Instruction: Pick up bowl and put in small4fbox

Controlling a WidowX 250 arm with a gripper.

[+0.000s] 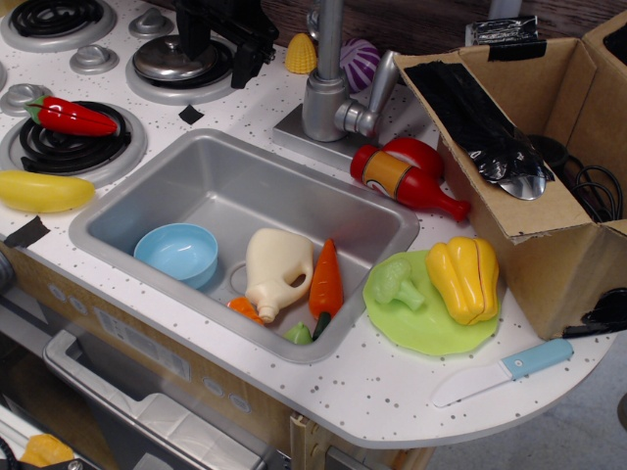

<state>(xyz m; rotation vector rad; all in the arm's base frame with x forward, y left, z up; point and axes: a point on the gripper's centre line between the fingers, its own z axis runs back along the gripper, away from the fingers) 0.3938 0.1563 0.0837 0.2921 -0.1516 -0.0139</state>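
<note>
Inside the grey sink (147,201), light-blue bowl (176,253) upright at its near-left corner, cream jug (277,272) and carrot (326,279) beside it, cardboard box (549,235) at the right with taped flap, dark gripper (223,34) over the stove, jaws open.
</note>
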